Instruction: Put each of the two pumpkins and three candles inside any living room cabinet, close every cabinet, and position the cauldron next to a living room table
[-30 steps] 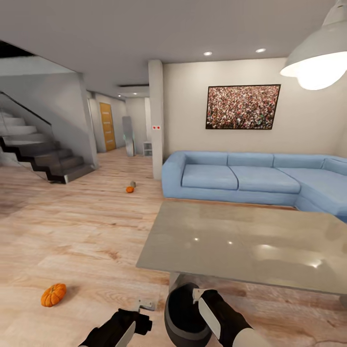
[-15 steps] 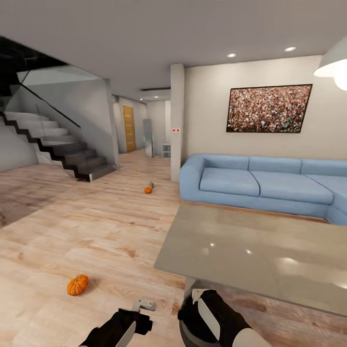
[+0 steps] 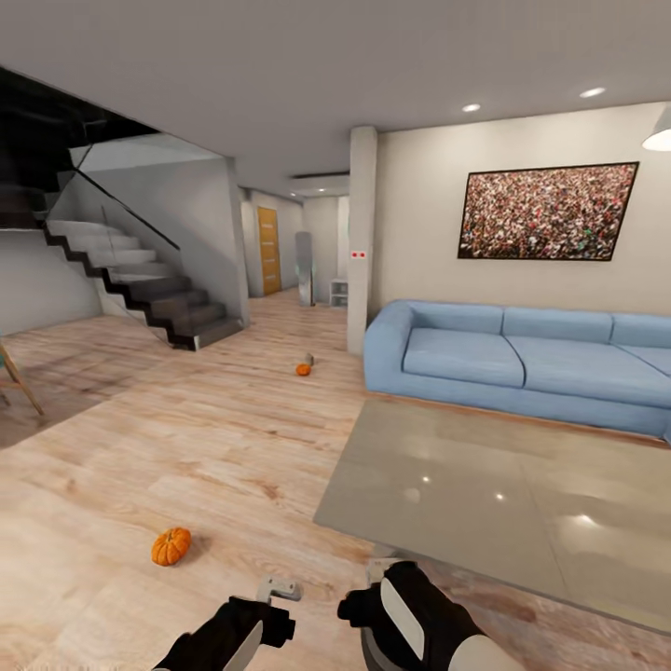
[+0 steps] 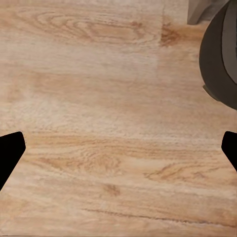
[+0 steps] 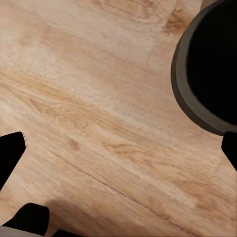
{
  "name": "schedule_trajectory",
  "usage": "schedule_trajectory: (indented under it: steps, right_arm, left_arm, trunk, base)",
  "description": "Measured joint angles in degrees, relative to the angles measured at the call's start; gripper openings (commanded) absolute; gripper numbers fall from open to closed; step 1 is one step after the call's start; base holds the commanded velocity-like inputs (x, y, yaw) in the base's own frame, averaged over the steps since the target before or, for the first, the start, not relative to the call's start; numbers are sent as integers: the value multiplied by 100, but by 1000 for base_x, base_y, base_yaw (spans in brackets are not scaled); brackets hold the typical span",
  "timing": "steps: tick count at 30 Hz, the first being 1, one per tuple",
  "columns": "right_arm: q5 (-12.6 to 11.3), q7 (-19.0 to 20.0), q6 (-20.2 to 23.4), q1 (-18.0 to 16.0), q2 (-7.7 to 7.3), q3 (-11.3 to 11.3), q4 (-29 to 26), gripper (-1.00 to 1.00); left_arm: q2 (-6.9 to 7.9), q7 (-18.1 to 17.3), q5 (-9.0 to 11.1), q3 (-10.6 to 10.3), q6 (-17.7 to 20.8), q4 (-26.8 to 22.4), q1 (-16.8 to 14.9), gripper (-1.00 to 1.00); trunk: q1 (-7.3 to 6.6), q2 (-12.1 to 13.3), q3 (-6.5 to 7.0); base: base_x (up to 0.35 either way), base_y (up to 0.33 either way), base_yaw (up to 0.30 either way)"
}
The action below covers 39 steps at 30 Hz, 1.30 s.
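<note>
One orange pumpkin [image 3: 171, 546] lies on the wood floor to my near left. A second pumpkin [image 3: 303, 369] sits far off near the pillar, with a grey candle [image 3: 309, 359] right beside it. The dark cauldron [image 5: 212, 64] stands on the floor by the table's base, its rim at the edge of the left wrist view [image 4: 219, 59]; in the head view my right arm covers it. The left gripper [image 3: 278, 589] [image 4: 118, 153] and right gripper [image 3: 377, 570] [image 5: 118, 153] hang open over bare floor, holding nothing. The cabinet is out of view.
A glossy grey table [image 3: 503, 494] stands directly ahead to the right, with a blue sofa [image 3: 503, 359] behind it. A white pillar [image 3: 362, 238], a staircase [image 3: 149, 289] at left and a hallway with an orange door [image 3: 268, 250] lie beyond the wood floor [image 3: 214, 447].
The camera has swung left, so the table, sofa and pumpkins have slid rightward in the picture. The cauldron has passed behind my right arm. Both arms keep their pose.
</note>
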Motion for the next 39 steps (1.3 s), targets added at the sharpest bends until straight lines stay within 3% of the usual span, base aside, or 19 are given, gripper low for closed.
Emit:
schedule_trajectory:
  steps: [22, 39]
  right_arm:
    - [-2, 19, -5, 0, 0, 20, 0, 100]
    - [-3, 23, -5, 0, 0, 24, 0, 100]
  left_arm:
    - [15, 3, 1, -1, 1, -194, 10, 100]
    - [10, 7, 1, -1, 0, -195, 11, 100]
  trunk:
    - [0, 0, -96]
    - [-373, 680, 131]
  base:
    - [0, 0, 239]
    - [0, 0, 243]
